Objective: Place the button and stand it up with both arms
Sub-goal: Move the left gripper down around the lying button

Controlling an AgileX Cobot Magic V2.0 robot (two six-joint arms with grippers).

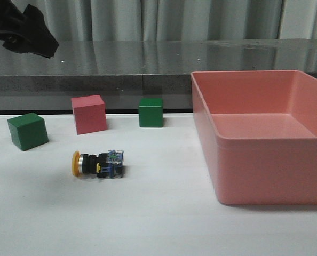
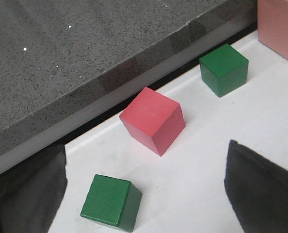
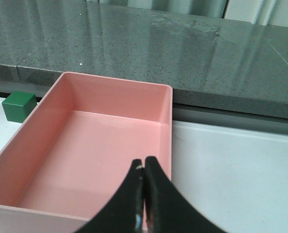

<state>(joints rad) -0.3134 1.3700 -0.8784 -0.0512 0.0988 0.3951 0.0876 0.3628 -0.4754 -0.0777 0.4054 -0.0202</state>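
We find the button [image 1: 98, 164] lying on its side on the white desk [image 1: 148, 224], in front of the pink cube [image 1: 88, 113] and between the two green cubes, nearer to us than all three. Its long axis runs left to right across our front view: the yellow cap faces left, the clear bluish base faces right. So it is not yet standing, and the coming move turns on tipping that axis upright.

Our left arm [image 1: 28, 29] shows only as a dark shape high at the upper left of the front view, well apart from the button and above it. The left tool [image 2: 146, 194] is released, its two dark fingers [image 2: 27, 194] spread wide. Between them its wrist camera sees the near green cube [image 2: 110, 201], the pink cube and the far green cube [image 2: 224, 69], but not the button, so the tool is aimed beyond the button, toward the back edge of the desk.

Our right tool [image 3: 144, 194] is clenched on nothing, its fingers pressed together, and hangs over the near part of the empty pink bin [image 3: 18, 160]. The bin stands well right of the button.

We judge the left arm the nearer one: the button lies on its side of the desk. To grasp across the body, the tool would have to close from front and back, since the axis runs sideways.
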